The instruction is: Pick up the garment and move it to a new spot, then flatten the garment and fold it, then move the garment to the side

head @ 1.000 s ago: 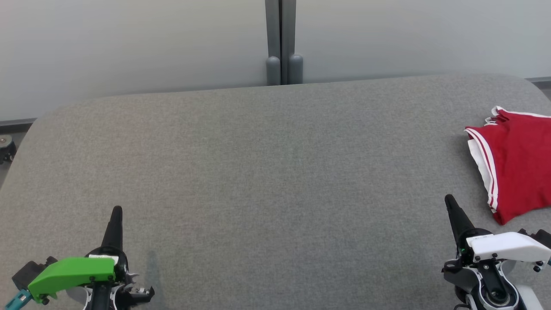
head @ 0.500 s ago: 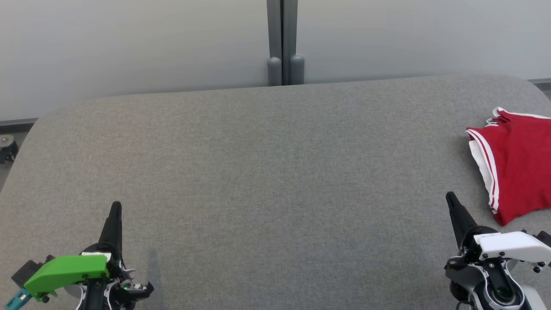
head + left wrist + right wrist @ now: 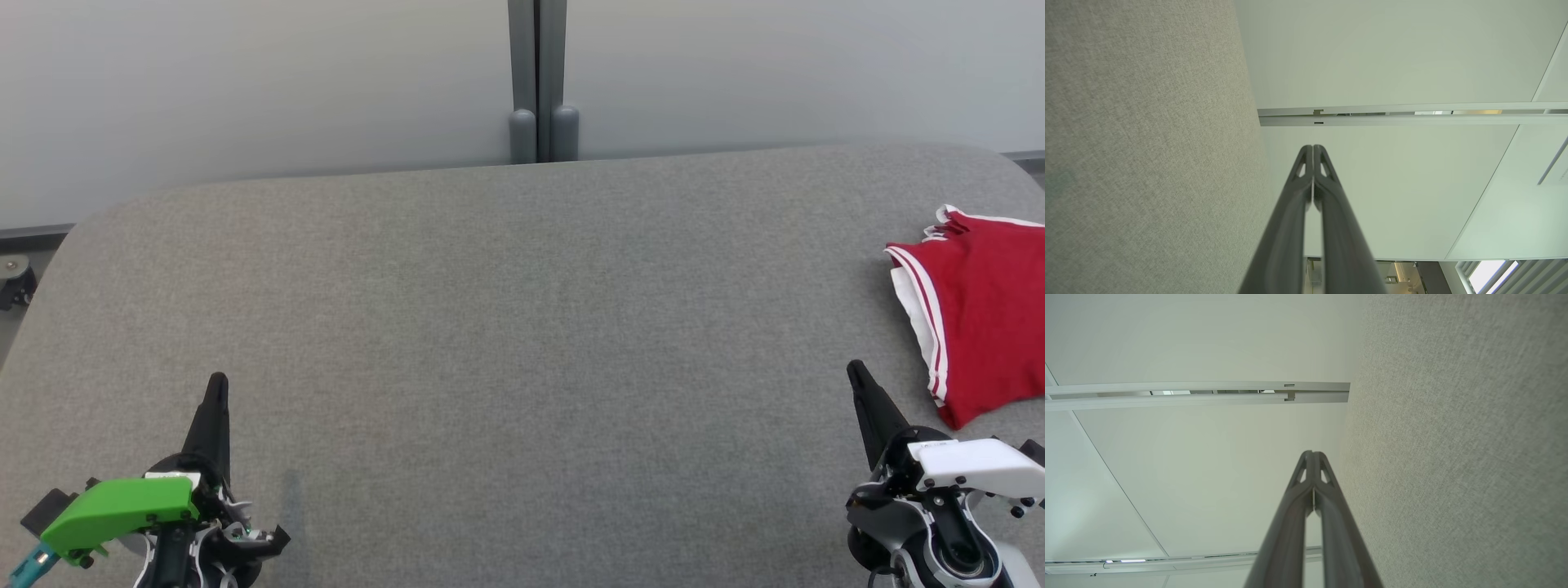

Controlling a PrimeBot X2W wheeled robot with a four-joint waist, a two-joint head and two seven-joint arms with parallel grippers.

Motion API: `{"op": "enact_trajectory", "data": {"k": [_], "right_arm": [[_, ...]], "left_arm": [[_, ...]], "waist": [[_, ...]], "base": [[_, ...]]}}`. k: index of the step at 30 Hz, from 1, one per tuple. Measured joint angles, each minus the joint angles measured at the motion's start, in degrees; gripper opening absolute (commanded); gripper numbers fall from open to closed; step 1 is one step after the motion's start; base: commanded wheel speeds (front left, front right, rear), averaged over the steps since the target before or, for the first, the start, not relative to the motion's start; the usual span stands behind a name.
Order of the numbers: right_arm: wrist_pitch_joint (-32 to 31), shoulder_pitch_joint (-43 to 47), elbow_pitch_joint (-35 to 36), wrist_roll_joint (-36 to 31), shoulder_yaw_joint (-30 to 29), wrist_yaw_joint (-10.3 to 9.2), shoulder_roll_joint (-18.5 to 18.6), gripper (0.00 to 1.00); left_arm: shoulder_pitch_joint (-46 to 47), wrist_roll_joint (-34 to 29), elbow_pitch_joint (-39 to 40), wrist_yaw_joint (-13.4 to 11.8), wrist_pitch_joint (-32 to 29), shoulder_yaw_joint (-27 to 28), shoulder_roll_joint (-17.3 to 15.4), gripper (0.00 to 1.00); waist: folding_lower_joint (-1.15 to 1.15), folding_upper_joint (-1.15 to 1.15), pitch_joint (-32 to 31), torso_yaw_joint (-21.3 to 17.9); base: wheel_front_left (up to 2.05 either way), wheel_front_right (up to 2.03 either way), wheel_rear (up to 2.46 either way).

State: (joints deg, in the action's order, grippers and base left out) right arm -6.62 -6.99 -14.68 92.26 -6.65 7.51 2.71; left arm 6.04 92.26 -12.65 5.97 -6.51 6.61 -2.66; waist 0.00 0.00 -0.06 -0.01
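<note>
1. since a second ago the left gripper [image 3: 217,382] has slid its tip a little further up the desk [image 3: 522,327], and its green housing [image 3: 122,510] has moved up a little too. the right gripper [image 3: 855,369] has crept much the same way. the whole head picture has drifted a touch too, so the garment's small shift is the camera's doing, not its own.
2. both grippers are pressed together with nothing between the fingers. the wrist views show each pair meeting at the tip, with bare desk to one side.
3. the garment [image 3: 988,318], red with white trim, lies folded at the desk's far right and runs off the picture's edge. it sits just beyond the right gripper, to its right, and apart from it.
4. to my eye the fold is made and the garment is already set aside, so what is left is getting the arms out of the way. to do that well, the right gripper should stay off the garment's near corner and stay closed, so no tip catches the trim and drags the fold open.
5. the count: two grippers, one garment, one desk, and one grey post [image 3: 543,82] of two uprights behind the desk, against a pale wall [image 3: 245,82].
</note>
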Motion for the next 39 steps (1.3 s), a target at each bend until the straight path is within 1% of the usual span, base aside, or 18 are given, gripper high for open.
{"op": "enact_trajectory", "data": {"k": [39], "right_arm": [[0.0,0.0,0.0,0.0,0.0,0.0,0.0,0.0]], "left_arm": [[0.0,0.0,0.0,0.0,0.0,0.0,0.0,0.0]], "waist": [[0.0,0.0,0.0,0.0]], "base": [[0.0,0.0,0.0]]}}
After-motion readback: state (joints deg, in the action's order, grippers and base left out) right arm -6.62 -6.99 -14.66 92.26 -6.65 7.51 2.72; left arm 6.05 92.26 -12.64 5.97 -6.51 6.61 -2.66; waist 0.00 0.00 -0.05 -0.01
